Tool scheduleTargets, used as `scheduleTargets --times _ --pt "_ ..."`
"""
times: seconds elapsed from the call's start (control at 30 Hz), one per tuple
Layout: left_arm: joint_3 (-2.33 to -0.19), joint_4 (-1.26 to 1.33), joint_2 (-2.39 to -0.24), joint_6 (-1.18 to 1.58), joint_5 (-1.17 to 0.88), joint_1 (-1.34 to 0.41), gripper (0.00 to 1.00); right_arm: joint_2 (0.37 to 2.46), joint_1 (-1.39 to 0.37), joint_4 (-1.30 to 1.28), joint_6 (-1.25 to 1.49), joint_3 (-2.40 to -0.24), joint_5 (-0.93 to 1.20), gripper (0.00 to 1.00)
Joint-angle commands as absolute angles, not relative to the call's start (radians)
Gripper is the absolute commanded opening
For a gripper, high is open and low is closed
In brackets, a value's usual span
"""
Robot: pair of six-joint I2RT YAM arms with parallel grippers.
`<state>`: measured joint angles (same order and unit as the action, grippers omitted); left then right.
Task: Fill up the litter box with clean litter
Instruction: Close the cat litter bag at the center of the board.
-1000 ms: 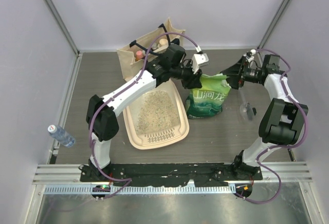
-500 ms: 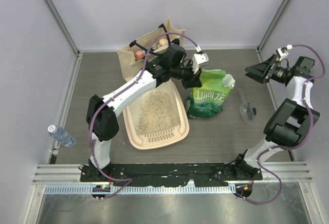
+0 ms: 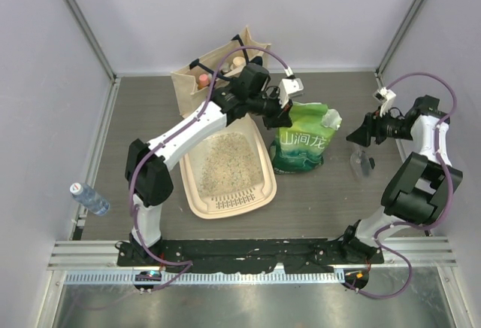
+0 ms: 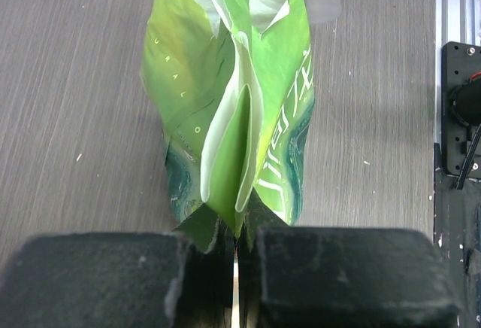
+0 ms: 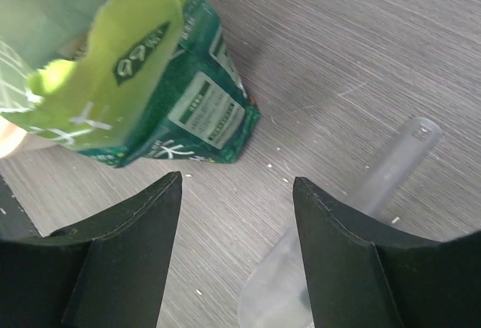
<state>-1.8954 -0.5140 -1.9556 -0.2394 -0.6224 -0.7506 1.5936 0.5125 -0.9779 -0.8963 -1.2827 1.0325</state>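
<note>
Right gripper (image 5: pixel 237 183): two dark fingers rise from the 6 o'clock edge, spread apart, with nothing between them. Green bag (image 5: pixel 161 95): at 10 o'clock, its torn flap (image 5: pixel 124 57) folded over and a white label (image 5: pixel 207 113) on its lower corner. Clear plastic scoop (image 5: pixel 391 164): on the grey woodgrain table (image 5: pixel 361 42), bowl at 6 o'clock, handle toward 3 o'clock. Pale specks (image 5: pixel 270 166) lie scattered between bag and scoop.
</note>
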Motion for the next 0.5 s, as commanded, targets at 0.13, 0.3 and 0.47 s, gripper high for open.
scheduleTargets --times 0.13,0.3,0.47 --pt "-1.948 -0.54 -1.862 -0.275 -0.63 -0.736 0.0 1.634 0.404 -0.896 -0.963 -1.301 1.025 0.69" --pt "-1.954 -0.552 -1.867 -0.29 -0.621 -0.736 0.25 1.672 0.336 -0.899 -0.922 -1.333 1.087 0.69" --pt "-1.967 -0.564 -1.882 -0.285 -0.641 -0.736 0.42 1.675 0.345 -0.807 -0.853 -1.344 1.086 0.69"
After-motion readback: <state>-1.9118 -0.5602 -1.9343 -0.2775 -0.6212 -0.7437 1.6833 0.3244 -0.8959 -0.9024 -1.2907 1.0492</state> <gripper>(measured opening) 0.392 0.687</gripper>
